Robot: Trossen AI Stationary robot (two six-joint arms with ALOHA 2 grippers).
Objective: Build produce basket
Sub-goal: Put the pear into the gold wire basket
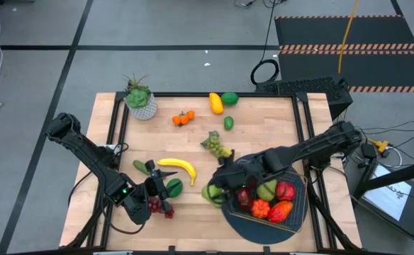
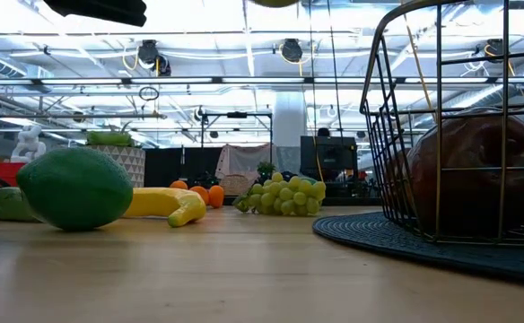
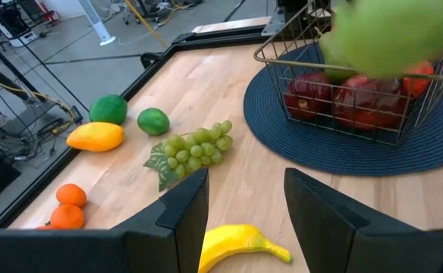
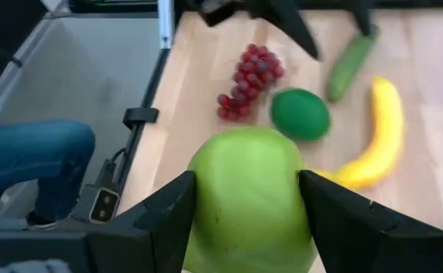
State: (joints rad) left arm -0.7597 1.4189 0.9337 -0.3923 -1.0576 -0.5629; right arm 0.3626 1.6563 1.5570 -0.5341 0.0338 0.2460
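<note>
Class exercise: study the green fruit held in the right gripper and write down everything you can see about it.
The green fruit is a smooth, glossy, rounded toy, pale yellow-green, plastic by its look, perhaps an apple or pear. It is clamped between the two dark fingers of the right gripper, one on each side, and lifted off the table. In the high view it hangs beside the wire basket, at its side facing the banana, not yet inside.
</note>
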